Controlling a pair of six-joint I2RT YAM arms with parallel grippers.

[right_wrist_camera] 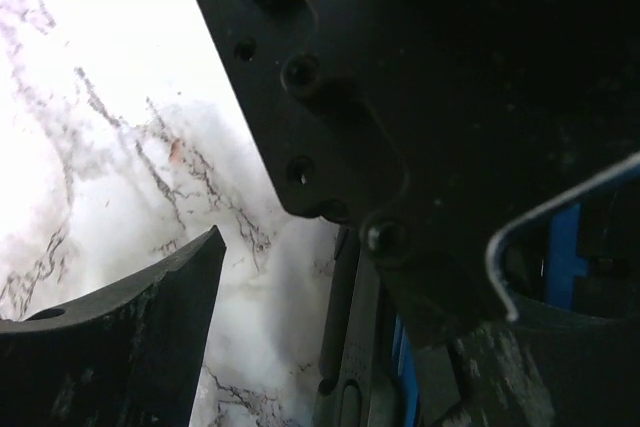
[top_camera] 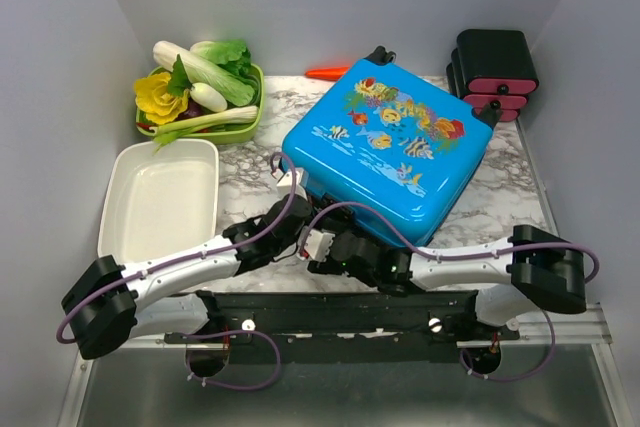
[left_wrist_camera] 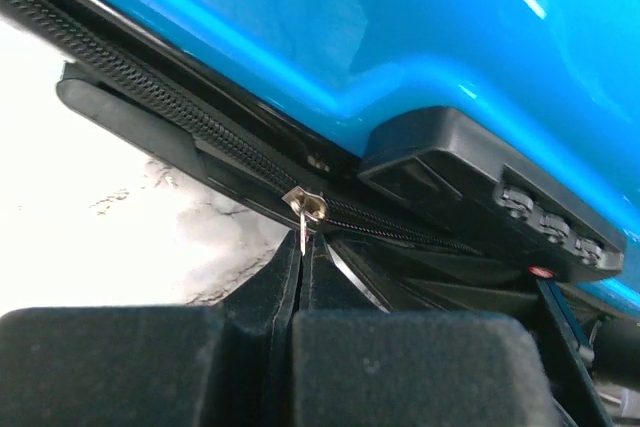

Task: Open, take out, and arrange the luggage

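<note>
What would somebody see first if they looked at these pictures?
The bright blue luggage with fish pictures, lying closed in the middle of the table. At the far left corner sits a green basket heaped with vegetables. Up close, the left gripper is shut on the zipper pull at the luggage's edge.

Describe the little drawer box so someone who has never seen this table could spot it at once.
Find the big blue suitcase in the middle of the marble table. Beyond its far right corner, by the right wall, sits the drawer box. It alone is black with pink drawer fronts, unlike the white dish and green vegetable basket on the left.
</note>
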